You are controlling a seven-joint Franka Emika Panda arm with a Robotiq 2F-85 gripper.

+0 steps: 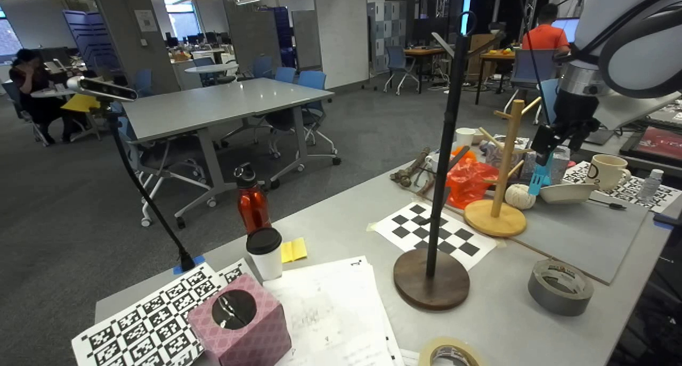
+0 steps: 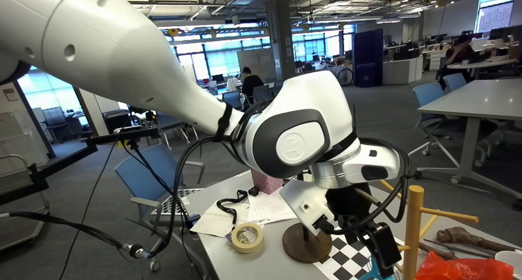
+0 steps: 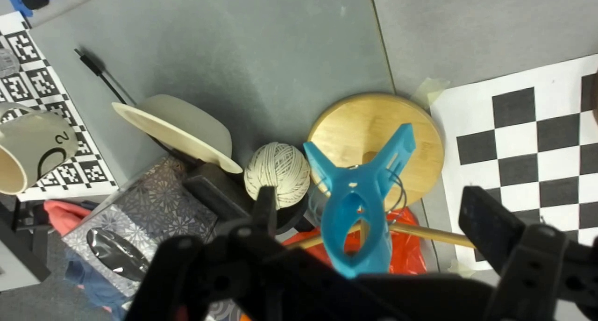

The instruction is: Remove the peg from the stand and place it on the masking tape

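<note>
The peg is a teal-blue plastic clip (image 3: 354, 176) with two splayed legs. It also shows in both exterior views (image 1: 538, 181) (image 2: 373, 272). It is up at the stand's dowels, with wood visible through its opening; how it rests on a dowel is hard to tell. The wooden stand has a tan disc base (image 1: 494, 219) and a post, also in an exterior view (image 2: 414, 227). My gripper (image 3: 371, 190) is open, its fingers apart on either side of the peg, not touching it. The grey masking tape (image 1: 559, 291) lies on the table near its edge; the wrist view does not show it.
A black pole on a brown base (image 1: 431, 278) stands between the cream tape (image 1: 450, 352) and the stand. Around the stand are a twine ball (image 3: 278, 174), a tilted bowl (image 3: 187, 129), a red bag (image 1: 469, 179) and a mug (image 1: 606, 171).
</note>
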